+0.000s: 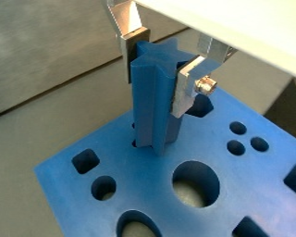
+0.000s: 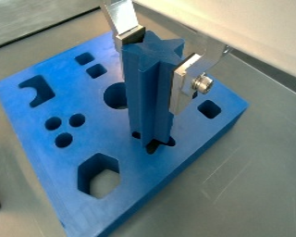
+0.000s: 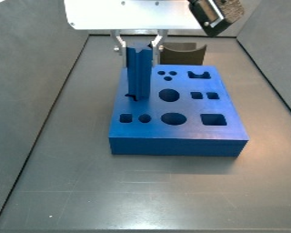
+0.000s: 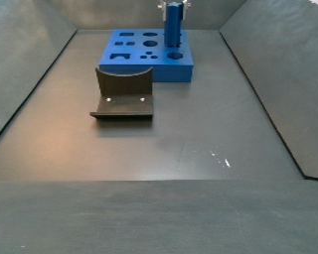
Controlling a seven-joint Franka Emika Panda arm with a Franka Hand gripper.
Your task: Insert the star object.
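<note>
The star object (image 1: 154, 102) is a tall blue bar with ridged sides, and it stands upright. My gripper (image 1: 161, 65) is shut on its upper part, one silver finger on each side; this shows in both wrist views (image 2: 157, 60). The bar's lower end is over a hole of the flat blue block (image 1: 132, 171), near one of the block's edges. In a side view the bar (image 3: 138, 71) stands at the block's (image 3: 195, 107) left side under my gripper (image 3: 138, 44). In a side view the bar (image 4: 173, 25) rises from the block's (image 4: 155, 71) right part.
The dark fixture (image 4: 123, 91) stands on the grey floor just in front of the block, and in a side view it shows behind the block (image 3: 185, 52). The block has several other shaped holes. Grey walls enclose the floor.
</note>
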